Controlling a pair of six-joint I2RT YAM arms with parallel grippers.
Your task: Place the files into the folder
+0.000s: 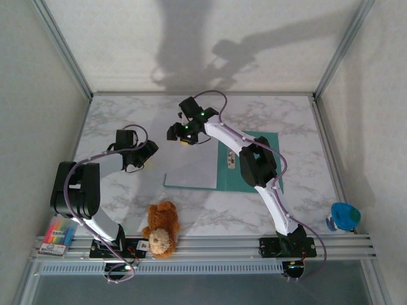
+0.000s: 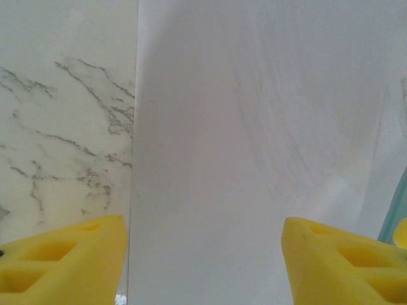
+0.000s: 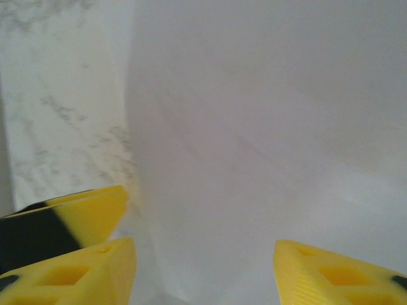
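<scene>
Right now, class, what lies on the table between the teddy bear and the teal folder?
The stretch is bare: in the top external view, plain marble tabletop runs from the teddy bear to the near edge of the folder.

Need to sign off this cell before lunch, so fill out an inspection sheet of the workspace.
Surface: white-grey marble tabletop, no spills seen.
Job's things: thin teal-green rectangular folder lying flat; plain white paper sheet flat at its left side.
Clutter: brown plush teddy bear, pack of coloured markers, blue rounded object, all along the near edge.
Grippers: left claw and right claw open, over the sheet.
Cables: purple cables looped along both arms.
Surroundings: plain white walls, aluminium frame posts.
</scene>
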